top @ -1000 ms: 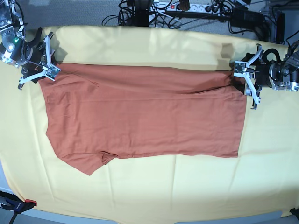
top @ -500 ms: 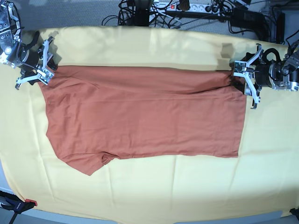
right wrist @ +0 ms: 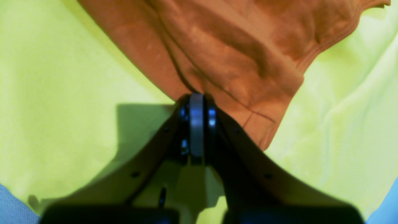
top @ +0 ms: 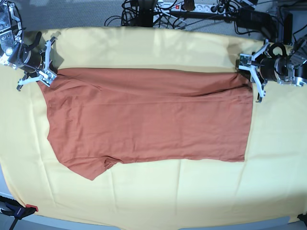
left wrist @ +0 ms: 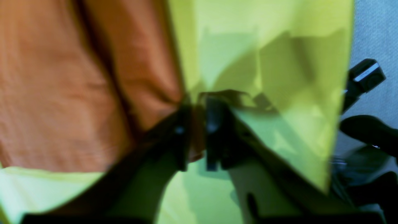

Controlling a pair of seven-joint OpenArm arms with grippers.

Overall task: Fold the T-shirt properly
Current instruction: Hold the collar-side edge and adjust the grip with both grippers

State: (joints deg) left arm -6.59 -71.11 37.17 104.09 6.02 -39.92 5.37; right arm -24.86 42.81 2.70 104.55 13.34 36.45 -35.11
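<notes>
The T-shirt [top: 148, 117] is seen spread flat across the middle of the base view, on a pale-yellow cloth [top: 158, 196] that covers the table. Its long upper edge runs nearly straight from left to right; a sleeve juts out at the lower left. A faint crease is noted along the body, just below the upper edge.

Right pincer [top: 44, 72] — found at the upper left of the base view, at the shirt's upper-left corner. In the right wrist view the pincer [right wrist: 196, 102] is seen clenched, its two fingers pressed together with no gap between them, the tips at the edge of the T-shirt [right wrist: 236, 53]. Whether fabric is caught between the tips cannot be told; none is visible between the fingers lower down. A stitched hem is seen to the right of the tips.

Left pincer [top: 253, 76] — found at the upper right of the base view, at the shirt's upper-right corner. The left wrist view is blurred. There the pincer [left wrist: 194, 118] is seen with a narrow gap between its fingers, and a strip of orange fabric from the T-shirt [left wrist: 62, 93] appears within that gap. Whether the fabric is actually pinched cannot be told.

Cables [top: 192, 12] are noted beyond the upper edge of the cloth.
</notes>
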